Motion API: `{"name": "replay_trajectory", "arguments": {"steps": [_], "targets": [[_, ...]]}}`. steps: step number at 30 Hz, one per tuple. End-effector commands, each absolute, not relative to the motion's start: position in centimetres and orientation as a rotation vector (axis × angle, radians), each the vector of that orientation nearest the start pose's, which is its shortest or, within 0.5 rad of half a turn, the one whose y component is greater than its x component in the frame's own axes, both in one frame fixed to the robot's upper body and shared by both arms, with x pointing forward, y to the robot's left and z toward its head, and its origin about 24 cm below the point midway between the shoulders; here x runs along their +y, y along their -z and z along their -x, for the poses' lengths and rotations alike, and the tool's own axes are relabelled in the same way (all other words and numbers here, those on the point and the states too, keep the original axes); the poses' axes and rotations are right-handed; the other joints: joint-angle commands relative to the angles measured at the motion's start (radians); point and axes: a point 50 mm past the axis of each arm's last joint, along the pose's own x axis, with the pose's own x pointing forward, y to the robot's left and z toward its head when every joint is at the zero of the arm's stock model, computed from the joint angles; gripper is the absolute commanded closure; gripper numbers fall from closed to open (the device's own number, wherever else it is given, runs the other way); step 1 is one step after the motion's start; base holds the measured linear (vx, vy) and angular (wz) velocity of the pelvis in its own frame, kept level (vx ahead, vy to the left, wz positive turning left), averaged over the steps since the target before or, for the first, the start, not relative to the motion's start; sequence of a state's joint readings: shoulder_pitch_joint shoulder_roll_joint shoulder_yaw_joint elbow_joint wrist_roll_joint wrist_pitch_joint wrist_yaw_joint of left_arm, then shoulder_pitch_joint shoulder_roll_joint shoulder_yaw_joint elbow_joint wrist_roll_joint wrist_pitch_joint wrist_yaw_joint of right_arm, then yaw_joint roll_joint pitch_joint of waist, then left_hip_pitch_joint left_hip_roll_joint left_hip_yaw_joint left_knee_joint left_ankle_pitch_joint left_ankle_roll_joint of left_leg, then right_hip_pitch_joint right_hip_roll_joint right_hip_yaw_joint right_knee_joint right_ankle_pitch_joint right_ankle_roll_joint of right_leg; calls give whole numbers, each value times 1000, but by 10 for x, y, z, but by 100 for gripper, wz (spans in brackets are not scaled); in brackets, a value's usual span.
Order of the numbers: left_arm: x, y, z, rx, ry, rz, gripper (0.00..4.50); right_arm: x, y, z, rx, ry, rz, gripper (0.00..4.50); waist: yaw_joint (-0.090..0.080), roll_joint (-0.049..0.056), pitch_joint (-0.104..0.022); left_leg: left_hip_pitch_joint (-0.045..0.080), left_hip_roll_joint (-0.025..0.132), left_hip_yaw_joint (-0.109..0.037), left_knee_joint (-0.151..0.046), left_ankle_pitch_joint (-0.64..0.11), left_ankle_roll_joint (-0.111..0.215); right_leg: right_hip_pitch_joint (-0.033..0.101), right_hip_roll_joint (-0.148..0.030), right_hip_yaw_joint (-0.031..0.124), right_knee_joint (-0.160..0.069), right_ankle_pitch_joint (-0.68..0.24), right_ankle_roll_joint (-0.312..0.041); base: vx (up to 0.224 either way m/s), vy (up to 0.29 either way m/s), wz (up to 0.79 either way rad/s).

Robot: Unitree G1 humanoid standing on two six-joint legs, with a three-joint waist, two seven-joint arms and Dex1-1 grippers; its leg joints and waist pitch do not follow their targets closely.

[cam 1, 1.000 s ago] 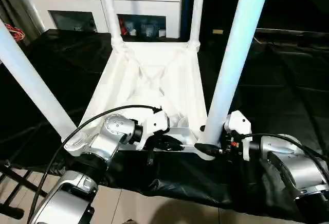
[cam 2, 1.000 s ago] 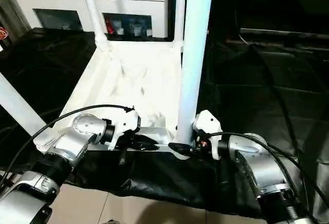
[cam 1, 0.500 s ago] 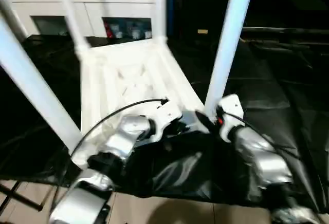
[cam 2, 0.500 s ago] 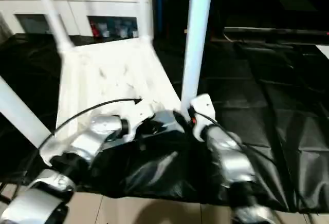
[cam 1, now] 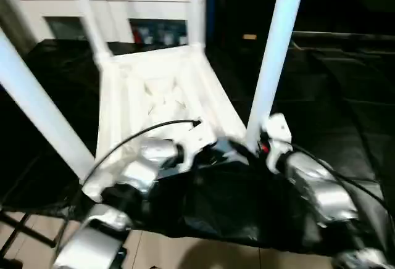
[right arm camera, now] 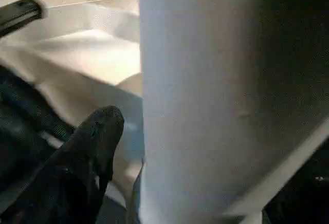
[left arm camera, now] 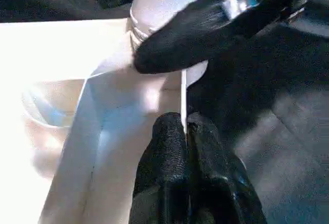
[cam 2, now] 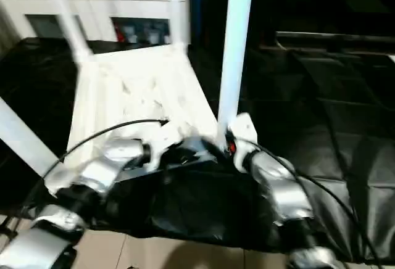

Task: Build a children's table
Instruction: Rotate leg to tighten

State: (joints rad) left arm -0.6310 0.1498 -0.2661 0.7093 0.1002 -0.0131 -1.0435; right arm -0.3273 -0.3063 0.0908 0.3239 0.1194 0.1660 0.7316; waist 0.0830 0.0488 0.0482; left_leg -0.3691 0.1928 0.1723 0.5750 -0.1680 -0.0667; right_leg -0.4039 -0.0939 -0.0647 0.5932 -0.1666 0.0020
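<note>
The children's table (cam 1: 160,90) lies upside down on a black cloth, its four white legs pointing up. Its near right leg (cam 1: 274,53) rises from the corner socket closest to my arms. My left gripper (cam 1: 225,150) is shut on the thin raised rim (left arm camera: 183,88) just beside that socket, the two black fingers (left arm camera: 169,147) pinching it. My right gripper (cam 1: 250,152) is open around the base of the same leg (right arm camera: 205,106): one black finger (right arm camera: 97,136) stands a little off its side and the other is hidden behind it. The near left leg (cam 1: 37,108) stands free.
A white cabinet (cam 1: 123,4) with shelf openings stands behind the table. The black cloth (cam 1: 321,84) stretches away to the right. Pale floor tiles (cam 1: 185,250) show below its front edge, with a dark stand's legs (cam 1: 24,232) at the lower left.
The camera has swung, shifting the whole picture. The table looks turned a little, its far legs further left against the cabinet. Both grippers stay at the near right corner.
</note>
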Motion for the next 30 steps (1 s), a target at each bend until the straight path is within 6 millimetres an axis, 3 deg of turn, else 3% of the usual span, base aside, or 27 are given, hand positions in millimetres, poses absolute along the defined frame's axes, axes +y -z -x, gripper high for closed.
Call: {"name": "replay_trajectory", "arguments": {"steps": [1, 9, 13, 20, 26, 27, 30], "targets": [[55, -61, -314, 168, 1427, -354, 450, -143, -40, -289, 276, -939, 136, 69, 6, -15, -63, 8, 31, -2, -64, -278, 70, 52, -48, 36, -79, -273, -212, 0, 0, 0], [70, -60, -310, 205, 1523, -359, 450, -158, -41, -266, 359, -1186, 192, 69, 23, -14, -63, 5, 31, -2, -63, -267, 71, 54, -47, 35, -76, -268, -213, 0, 0, 0], [74, -59, -309, 220, 1555, -356, 450, -162, -42, -262, 383, -1241, 186, 98, 28, -17, -64, 4, 33, -2, -62, -256, 75, 52, -49, 35, -75, -271, -214, 0, 0, 0], [77, -57, -307, 232, 1580, -357, 450, -161, -44, -261, 383, -1255, 187, 161, 26, -18, -64, 5, 32, -1, -62, -254, 67, 50, -48, 35, -76, -280, -211, 0, 0, 0], [78, -55, -307, 237, 1566, -359, 450, -159, -43, -260, 383, -1265, 173, 182, 28, -19, -64, 4, 32, -2, -62, -247, 69, 51, -48, 34, -75, -281, -208, 0, 0, 0], [78, -54, -307, 235, 1558, -360, 450, -158, -42, -260, 380, -1260, 168, 184, 28, -26, -64, 3, 31, -1, -62, -247, 70, 51, -48, 34, -76, -286, -206, 0, 0, 0], [73, -55, -314, 216, 1445, -360, 450, -151, -38, -266, 339, -1173, 150, 185, 28, -25, -62, 3, 31, -2, -63, -252, 64, 47, -50, 35, -78, -319, -196, 0, 0, 0]]}}
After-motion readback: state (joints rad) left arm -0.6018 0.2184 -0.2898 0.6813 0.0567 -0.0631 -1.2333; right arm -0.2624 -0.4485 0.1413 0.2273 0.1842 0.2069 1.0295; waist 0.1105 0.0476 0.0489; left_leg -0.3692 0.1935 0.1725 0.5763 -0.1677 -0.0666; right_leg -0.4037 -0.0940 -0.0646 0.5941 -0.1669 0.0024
